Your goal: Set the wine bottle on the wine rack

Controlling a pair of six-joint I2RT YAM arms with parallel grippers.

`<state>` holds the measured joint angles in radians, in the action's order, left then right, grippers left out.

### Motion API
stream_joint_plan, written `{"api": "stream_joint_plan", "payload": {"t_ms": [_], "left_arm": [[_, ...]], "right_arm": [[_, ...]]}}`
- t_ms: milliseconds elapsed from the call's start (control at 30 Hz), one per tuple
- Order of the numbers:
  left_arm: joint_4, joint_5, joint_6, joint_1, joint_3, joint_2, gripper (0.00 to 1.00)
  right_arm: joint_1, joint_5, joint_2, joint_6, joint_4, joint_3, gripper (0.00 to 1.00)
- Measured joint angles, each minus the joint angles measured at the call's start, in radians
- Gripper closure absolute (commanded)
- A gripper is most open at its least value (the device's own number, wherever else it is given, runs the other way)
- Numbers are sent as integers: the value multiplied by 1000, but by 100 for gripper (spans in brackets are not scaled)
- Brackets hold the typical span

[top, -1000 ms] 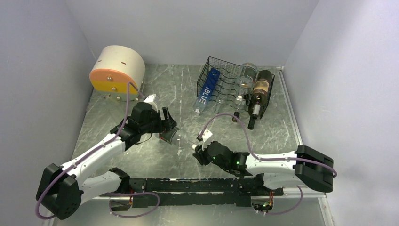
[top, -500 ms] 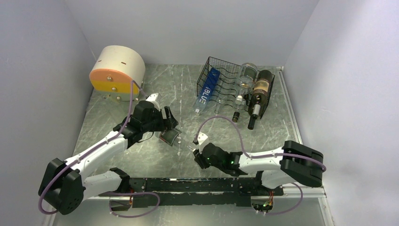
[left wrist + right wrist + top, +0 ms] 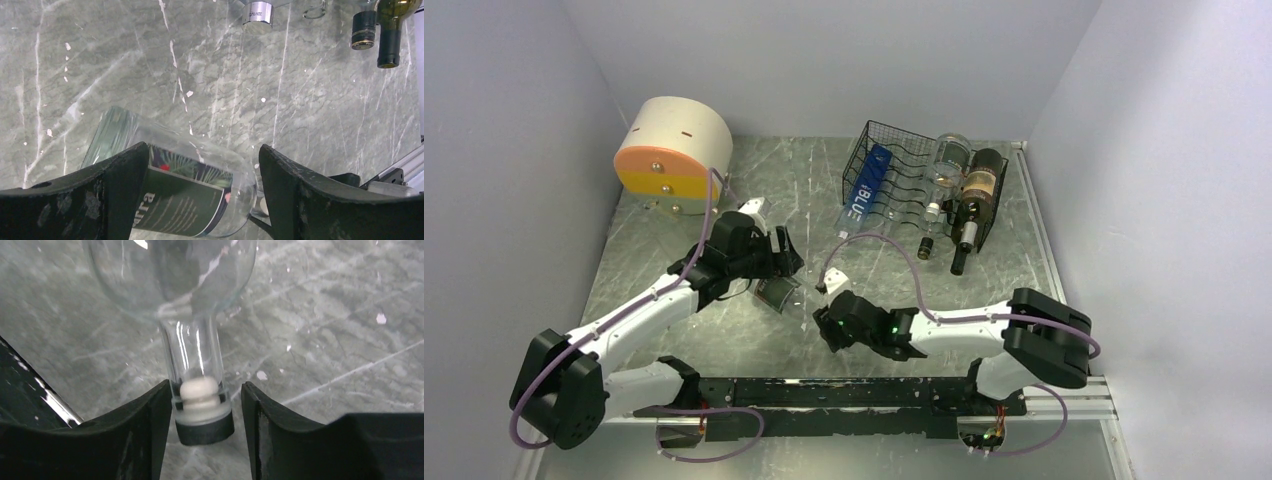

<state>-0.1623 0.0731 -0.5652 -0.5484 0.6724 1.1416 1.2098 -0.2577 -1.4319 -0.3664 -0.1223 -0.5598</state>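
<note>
- Near the table's (image 3: 724,200) centre, a shade toward 8 o'clock, the clear glass wine bottle (image 3: 776,293) sat between both grippers with its neck (image 3: 192,355) pointing toward 4 o'clock. It was well apart from the wine rack (image 3: 902,140) at 1 o'clock.
- On the left gripper (image 3: 204,155), the fingers stood wide on either side of the labelled body. They were not pressing it.
- On the right gripper (image 3: 205,387), the fingers were slightly parted round the neck by the stopper (image 3: 200,390), with a gap on one side, so they were not clamped.
- Handling, as a judgement: the glass was rigid, smooth, slippery and breakable. It looked empty, so fairly light, with its weight in the body. The best hold seemed across the label (image 3: 175,200), with the neck only steadied.
- Counts:
  - one bottle between the grippers;
  - one rack, carrying at least four bottles (one blue, one clear, two dark), though the clear glass blurred the tally;
  - two grippers;
  - one cream drum (image 3: 674,150) at 10 o'clock.
</note>
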Motion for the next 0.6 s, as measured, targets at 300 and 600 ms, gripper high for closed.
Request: {"api": "stream_joint_plan", "payload": {"t_ms": [300, 600], "left_arm": [[-37, 8, 0, 0, 0, 8, 15], [-72, 7, 5, 0, 6, 6, 15]], "right_arm": [[-1, 3, -79, 9, 64, -108, 40], [-11, 47, -209, 74, 124, -226, 42]]}}
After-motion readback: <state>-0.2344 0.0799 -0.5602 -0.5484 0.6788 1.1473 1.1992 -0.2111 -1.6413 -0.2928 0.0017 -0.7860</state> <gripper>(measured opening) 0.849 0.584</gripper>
